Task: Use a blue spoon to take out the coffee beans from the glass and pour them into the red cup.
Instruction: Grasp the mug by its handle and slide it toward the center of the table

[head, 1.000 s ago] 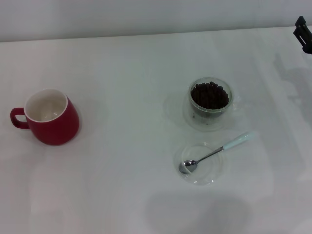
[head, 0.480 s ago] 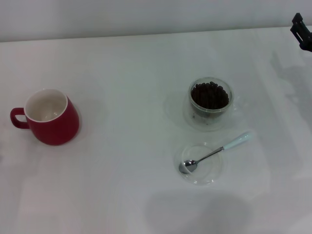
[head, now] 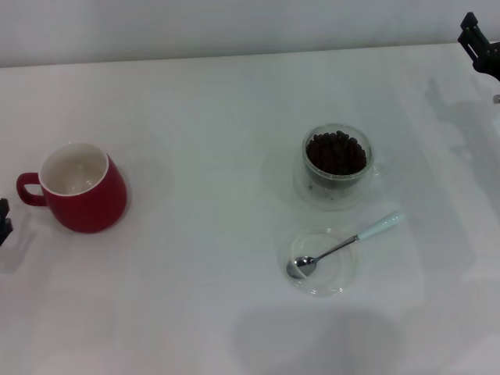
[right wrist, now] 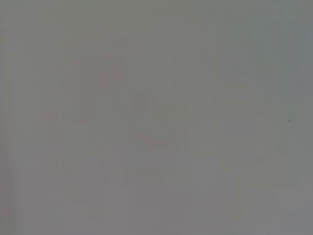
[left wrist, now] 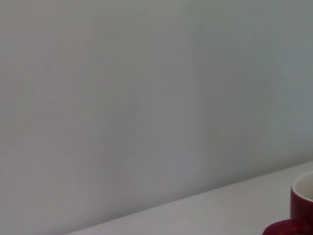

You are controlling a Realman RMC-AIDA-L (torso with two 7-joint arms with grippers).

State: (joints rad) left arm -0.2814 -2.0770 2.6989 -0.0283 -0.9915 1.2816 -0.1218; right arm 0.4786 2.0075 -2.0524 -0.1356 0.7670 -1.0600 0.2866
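Red cup [head: 78,187] upright on the white bench [head: 195,312] at far left, loop handle turned outward toward the left end effector [head: 4,223]; only a dark sliver of that end effector visible at the bench's left edge, just beside the handle, fingers' state impossible to tell. Right of centre, glass [head: 337,160] heaped with coffee beans [head: 336,153]. Just in front, flat clear dish [head: 324,262] carrying the blue spoon [head: 344,246]: metal bowl on the dish, pale handle angled out over the rim toward the right. Well apart from cup. Nothing standing between spoon and glass. Right end effector [head: 480,51] at far right corner, partly cut off; open or closed, cannot tell.
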